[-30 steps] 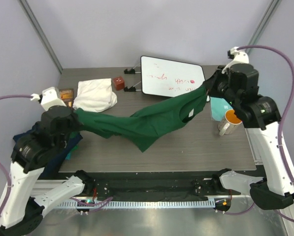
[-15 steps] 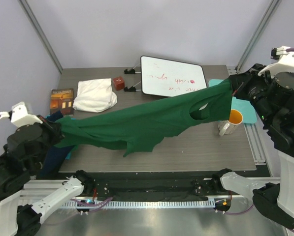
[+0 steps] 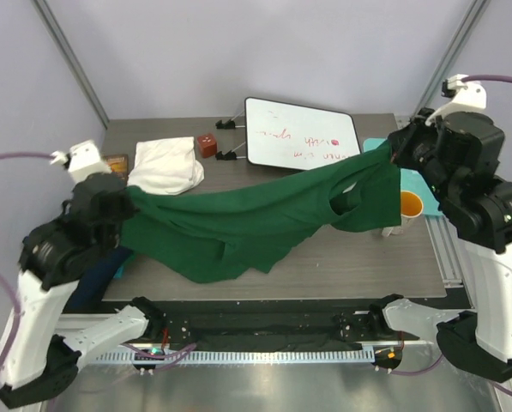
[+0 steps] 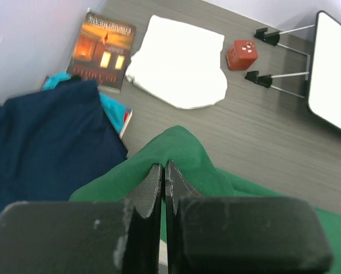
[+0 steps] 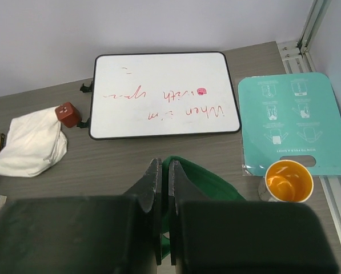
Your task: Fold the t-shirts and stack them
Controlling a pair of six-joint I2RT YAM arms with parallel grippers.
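The dark green t-shirt point(image 3: 256, 219) hangs stretched across the table between both arms, its middle sagging toward the front. My left gripper point(image 3: 129, 196) is shut on its left end point(image 4: 184, 151). My right gripper point(image 3: 394, 153) is shut on its right end point(image 5: 184, 168), above the table's right side. The cream-white t-shirt point(image 3: 164, 165) lies folded at the back left point(image 4: 179, 68) point(image 5: 30, 142). The navy blue t-shirt point(image 4: 41, 142) lies crumpled at the left edge, mostly hidden by the left arm in the top view point(image 3: 97, 275).
A whiteboard point(image 3: 300, 133) stands at the back on clips. A teal board point(image 5: 296, 123) and an orange-lined mug point(image 3: 405, 208) are at the right edge. A small red cube point(image 3: 207, 143) and a brown book point(image 4: 101, 48) are at the back left.
Both arms have come back inward from a wide stretch. The green t-shirt now sags lower, with more cloth drooping toward the front of the table.
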